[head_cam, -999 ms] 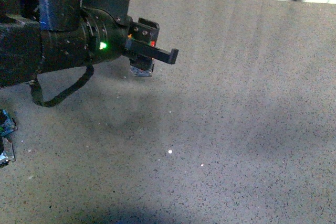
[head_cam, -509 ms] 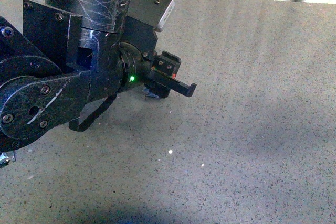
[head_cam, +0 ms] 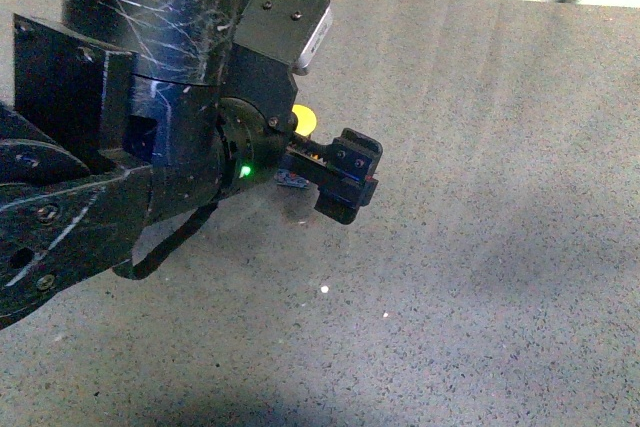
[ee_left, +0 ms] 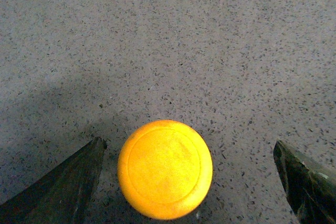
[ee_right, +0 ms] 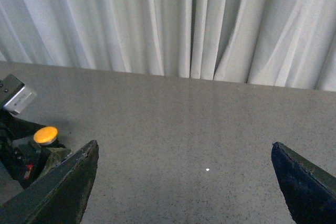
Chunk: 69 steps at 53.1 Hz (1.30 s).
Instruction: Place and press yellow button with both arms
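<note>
The yellow button [ee_left: 165, 169] shows its round yellow cap from above in the left wrist view, standing on the grey speckled table. My left gripper [ee_left: 191, 182] is open, its jaws wide on either side of the cap and not touching it. In the front view the left arm [head_cam: 150, 157] fills the left side, and a sliver of the yellow cap [head_cam: 303, 122] peeks out behind it. In the right wrist view the button [ee_right: 45, 135] sits far off beside the left arm. My right gripper [ee_right: 184, 182] is open and empty, above the table.
The button's small blue-silver base [head_cam: 292, 179] lies under the left gripper in the front view. White curtains [ee_right: 173, 24] hang along the table's far edge. Small white specks [head_cam: 324, 290] dot the table's middle.
The left arm has swung down and to the right. Its gripper has opened and let go of the button, whose yellow cap now shows in the front view.
</note>
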Each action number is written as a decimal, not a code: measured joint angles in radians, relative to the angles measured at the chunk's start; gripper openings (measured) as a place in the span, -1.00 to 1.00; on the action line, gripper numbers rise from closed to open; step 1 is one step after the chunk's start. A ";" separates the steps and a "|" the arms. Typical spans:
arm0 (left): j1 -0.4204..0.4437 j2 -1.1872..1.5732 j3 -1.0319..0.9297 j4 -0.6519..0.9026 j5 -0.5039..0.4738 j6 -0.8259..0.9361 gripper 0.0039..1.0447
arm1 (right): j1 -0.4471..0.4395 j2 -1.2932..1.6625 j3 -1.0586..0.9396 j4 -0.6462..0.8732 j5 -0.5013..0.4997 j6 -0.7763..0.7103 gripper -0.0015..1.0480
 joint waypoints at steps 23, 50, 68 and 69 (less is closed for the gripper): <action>0.135 -0.236 -0.159 -0.004 0.106 -0.029 0.83 | 0.000 0.000 0.000 0.000 0.000 0.000 0.82; 0.536 -0.760 -0.616 0.343 -0.027 -0.062 -0.73 | 0.000 0.000 0.000 0.000 0.000 0.000 0.82; 0.535 -1.094 -0.740 0.133 -0.026 -0.058 -0.98 | 0.224 0.869 0.380 -0.046 0.041 -0.158 0.82; 0.535 -1.120 -0.746 0.114 -0.026 -0.058 -0.98 | 0.252 0.938 0.409 -0.010 0.045 -0.158 0.82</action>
